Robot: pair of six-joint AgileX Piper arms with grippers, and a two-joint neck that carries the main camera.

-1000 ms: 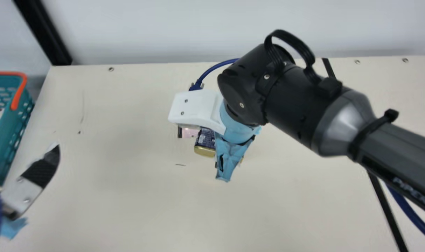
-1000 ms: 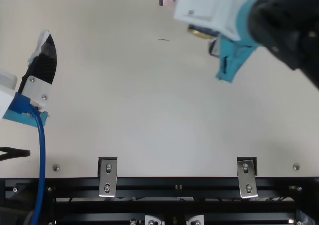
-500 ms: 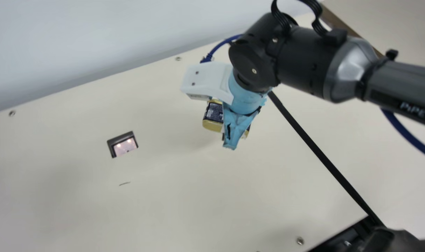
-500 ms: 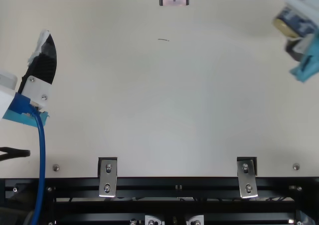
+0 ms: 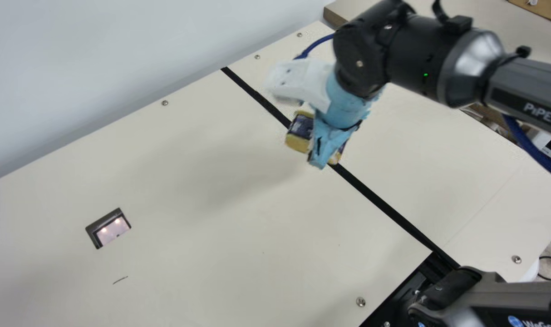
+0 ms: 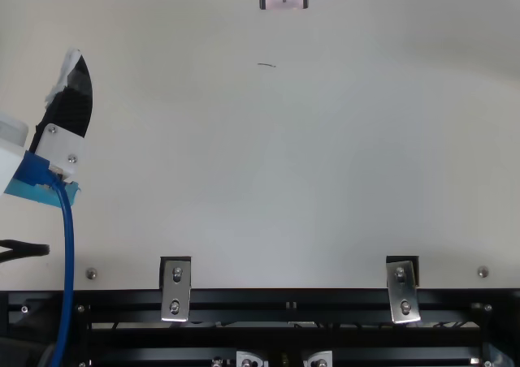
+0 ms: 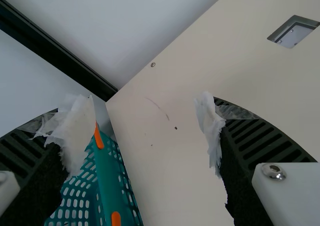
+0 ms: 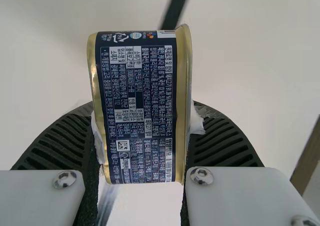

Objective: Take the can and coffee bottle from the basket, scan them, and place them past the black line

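- R gripper (image 5: 321, 159): 2 ribbed fingers clamped on opp. sides of can (image 8: 140, 111), w/ white tape (image 8: 197, 122) showing at a fingertip, R wrist view. Grip looks firm, can sticks out past both tips.
- Can: dk blue w/ gold rims, small print all over side facing R wrist cam. Held up off table (image 5: 212, 236), over black line (image 5: 380, 204) as main view has it; which side of line it's over, hard to say, prob. right about at it.
- Black line: runs from back edge by wall (image 5: 98, 77) to black rail (image 6: 268, 300) at front, main view. Blurred strip behind can in R wrist view.
- L gripper (image 6: 69, 111): at L edge of top view, over table. L wrist view: its 2 fingers spread wide, torn white tape on tips, table & wall visible betw.
- Basket (image 7: 107, 181): teal, slotted, orange bits, beyond 1 L finger, at table's edge.
- Scanner (image 5: 112, 230): dk-framed pane set in table, 2 lights lit, well apart from can.
- Pen mark (image 5: 120, 280): short, near scanner.
- Top view, front: 2 metal brackets (image 6: 175, 290) on rail; blue cable (image 6: 67, 253) hanging off L gripper.
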